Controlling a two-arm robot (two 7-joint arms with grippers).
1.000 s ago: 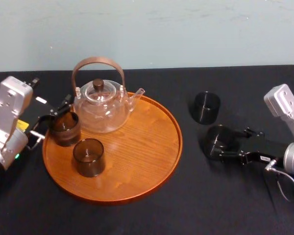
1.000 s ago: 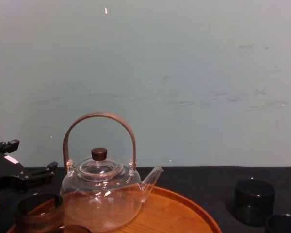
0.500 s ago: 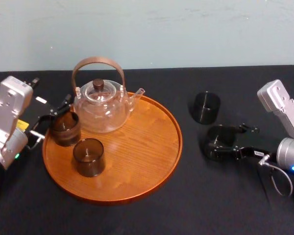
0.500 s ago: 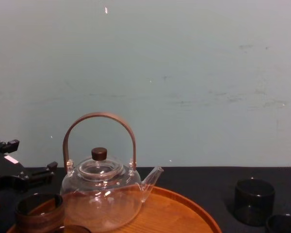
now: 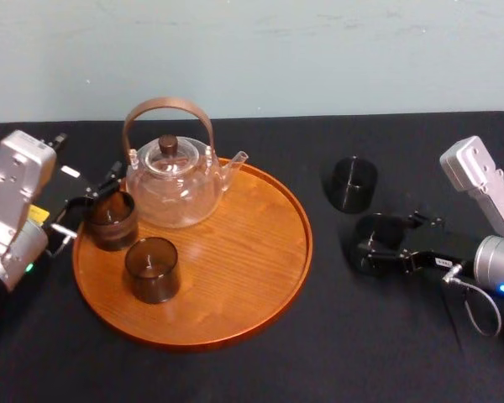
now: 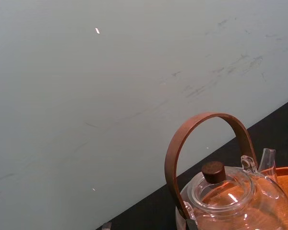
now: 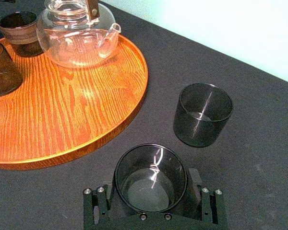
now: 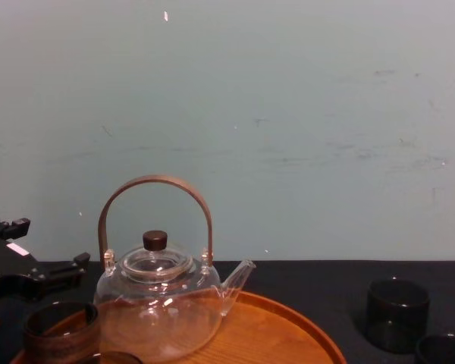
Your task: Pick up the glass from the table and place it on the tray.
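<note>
A dark smoked glass [image 5: 378, 238] stands on the black table right of the tray, seen from above in the right wrist view [image 7: 151, 175]. My right gripper [image 5: 381, 241] [image 7: 151, 191] is open around it, a finger at each side, and the glass still rests on the cloth. The round orange-brown wooden tray [image 5: 235, 243] [image 7: 62, 110] lies to its left. My left gripper [image 5: 88, 210] sits at the tray's left rim, beside a brown-banded glass [image 5: 111, 220].
A glass teapot [image 5: 172, 180] with a brown hoop handle stands at the back of the tray, and a dark glass [image 5: 152, 269] stands in front of it. A second dark glass [image 5: 353, 183] [image 7: 202, 114] stands on the table just beyond the one between my right fingers.
My right arm has shifted slightly left and its fingers have closed in a little around the glass. The left arm and the things on the tray have not moved.
</note>
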